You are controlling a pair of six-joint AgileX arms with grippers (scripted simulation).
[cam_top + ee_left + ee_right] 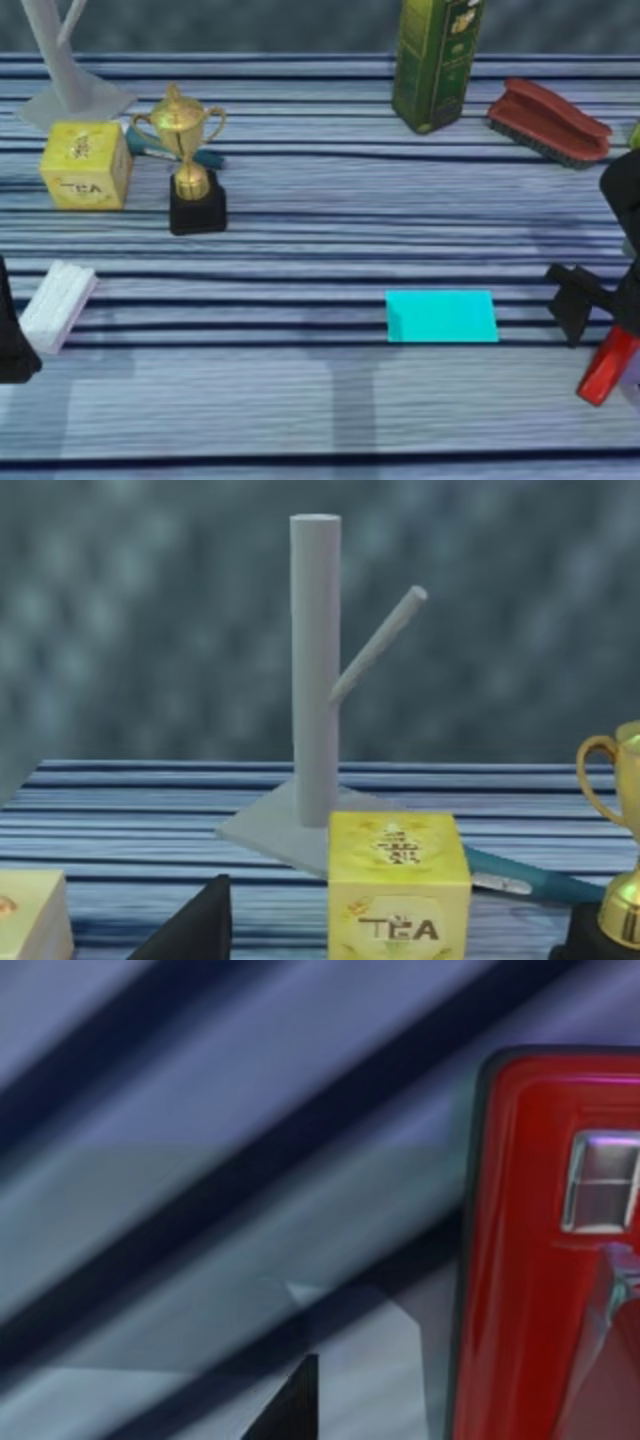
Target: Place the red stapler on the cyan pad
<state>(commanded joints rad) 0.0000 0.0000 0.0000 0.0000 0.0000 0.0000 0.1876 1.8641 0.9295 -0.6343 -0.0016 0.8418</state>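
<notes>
The stapler (608, 367) lies at the table's right edge, directly under the right gripper (600, 330), long axis slanting toward the near edge. Whether the fingers grip it, I cannot tell. The pad (441, 316) lies leftward, near. The left arm is parked far left.

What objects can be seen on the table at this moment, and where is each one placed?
red stapler: 1, glossy red, near the table's right edge, to the right of the pad, not on it
cyan pad: 1, bright cyan, flat, right of centre
trophy: 1, gold on black base, back left
tea box: 1, yellow, left of the trophy
teal tool: 1, behind the trophy
grey stand: 1, back left corner
green carton: 1, dark green, back
scrub brush: 1, reddish-brown, back right
white block: 1, left side
right gripper: black, over the stapler
left arm: black, parked at the left edge
</notes>
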